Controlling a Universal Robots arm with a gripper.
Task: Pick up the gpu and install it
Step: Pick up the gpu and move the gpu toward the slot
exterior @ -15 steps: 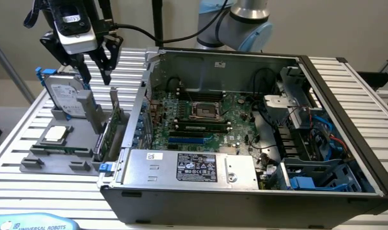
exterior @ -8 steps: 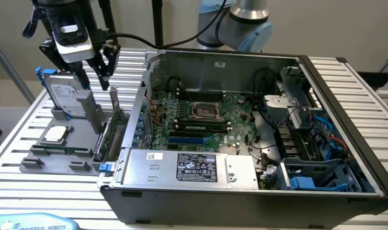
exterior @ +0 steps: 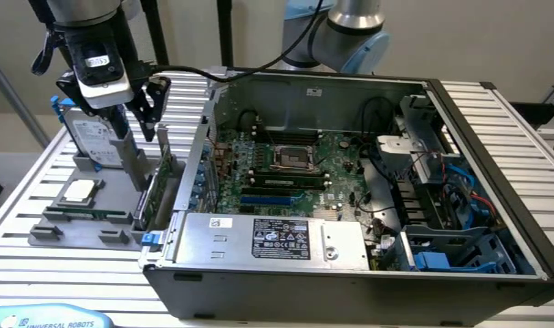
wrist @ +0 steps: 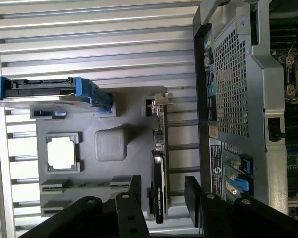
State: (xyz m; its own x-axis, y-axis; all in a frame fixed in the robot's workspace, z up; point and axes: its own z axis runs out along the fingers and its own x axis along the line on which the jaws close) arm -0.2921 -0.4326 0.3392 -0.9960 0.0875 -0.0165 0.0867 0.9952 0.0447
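Fingers (wrist: 135, 192) of the black gripper (wrist: 164, 197) stand spread wide and hold nothing. We see the gpu (wrist: 158, 163), a thin flat card with a black face over a green circuit board and a silver metal bracket at one end, lying edge-on in the gap between them. Clear space shows on both sides of it, and neither finger touches it.

In the exterior view the gripper (exterior: 135, 126) hangs over the card (exterior: 154, 188). The card stands upright on its long edge in a slot of the grey plastic holder tray (exterior: 53, 229), on the side of the tray next to the computer. We cannot tell whether the fingertips have dropped to the level of its top edge.

Towards the exterior view's left in the same tray, a small square silver CPU chip (exterior: 81, 192) lies flat in its recess. Beyond it, a silver hard drive in a blue frame (exterior: 87, 140) stands on edge.

The tray rests on a slatted aluminium table (exterior: 67, 273). Just beside the tray, on the exterior view's right, sits the open dark grey metal computer case (exterior: 350, 287). A grey labelled power supply box (exterior: 268, 239) sits along the case's near wall. Further in lies the green motherboard (exterior: 286, 160), with its slots and its square socket uncovered.
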